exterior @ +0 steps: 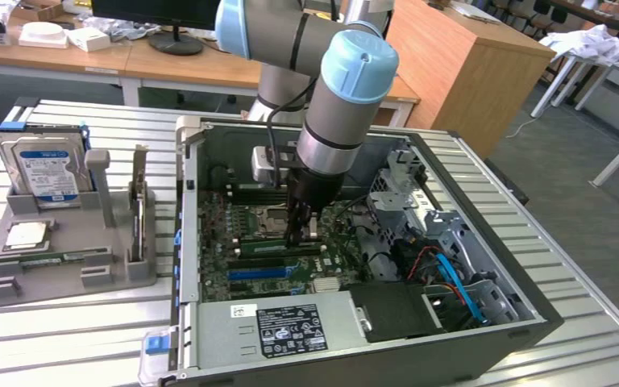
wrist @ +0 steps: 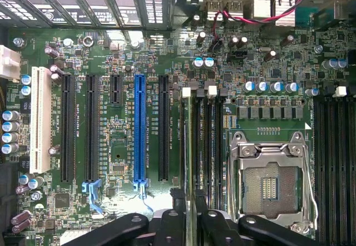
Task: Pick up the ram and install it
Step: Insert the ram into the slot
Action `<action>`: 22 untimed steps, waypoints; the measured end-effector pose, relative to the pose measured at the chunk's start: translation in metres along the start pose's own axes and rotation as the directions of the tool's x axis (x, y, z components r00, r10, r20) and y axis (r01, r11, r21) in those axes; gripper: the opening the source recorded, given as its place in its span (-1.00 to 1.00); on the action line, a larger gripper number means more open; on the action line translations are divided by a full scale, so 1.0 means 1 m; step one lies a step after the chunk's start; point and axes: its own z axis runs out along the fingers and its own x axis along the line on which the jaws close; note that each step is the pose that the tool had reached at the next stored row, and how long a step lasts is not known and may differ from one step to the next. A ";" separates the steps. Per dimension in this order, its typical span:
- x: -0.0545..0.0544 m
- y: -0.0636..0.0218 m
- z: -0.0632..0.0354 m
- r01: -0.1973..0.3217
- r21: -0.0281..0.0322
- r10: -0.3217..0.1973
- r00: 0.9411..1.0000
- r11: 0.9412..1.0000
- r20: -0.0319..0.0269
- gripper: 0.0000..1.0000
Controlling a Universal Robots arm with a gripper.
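Observation:
The ram (wrist: 189, 146) is a thin green stick seen edge-on in the wrist view. It stands upright in a memory slot with white end clips, beside the open processor socket (wrist: 270, 185). My gripper (wrist: 189, 204) straddles the ram's near end. In the exterior view the gripper (exterior: 301, 234) reaches straight down into the open computer case (exterior: 503, 266), its tip low over the motherboard (exterior: 245, 266) next to the socket. The arm and gripper hide only part of the ram from that view.
At the exterior view's left, a grey holder (exterior: 62, 274) carries a silver hard drive (exterior: 43, 169) and a square processor chip (exterior: 27, 235). The case holds a labelled power supply (exterior: 277, 326), a drive cage (exterior: 412, 189) and blue cables (exterior: 450, 278). A blue expansion slot (wrist: 139, 129) lies near the memory slots.

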 end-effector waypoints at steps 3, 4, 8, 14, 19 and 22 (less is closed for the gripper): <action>0.000 0.0000 0.0000 0.000 0.000 0.000 1.000 1.000 0.000 -0.61; 0.000 0.0000 0.0000 0.000 0.000 0.000 1.000 1.000 0.000 -0.61; 0.000 0.0000 0.0000 0.000 0.000 0.000 1.000 1.000 0.000 -0.61; 0.000 -0.0045 -0.0003 0.000 -0.001 0.000 1.000 1.000 0.004 -0.61; 0.000 -0.0056 -0.0004 0.000 -0.001 0.000 1.000 1.000 0.004 -0.61; 0.000 -0.0056 -0.0004 0.000 -0.001 0.000 1.000 1.000 0.004 -0.64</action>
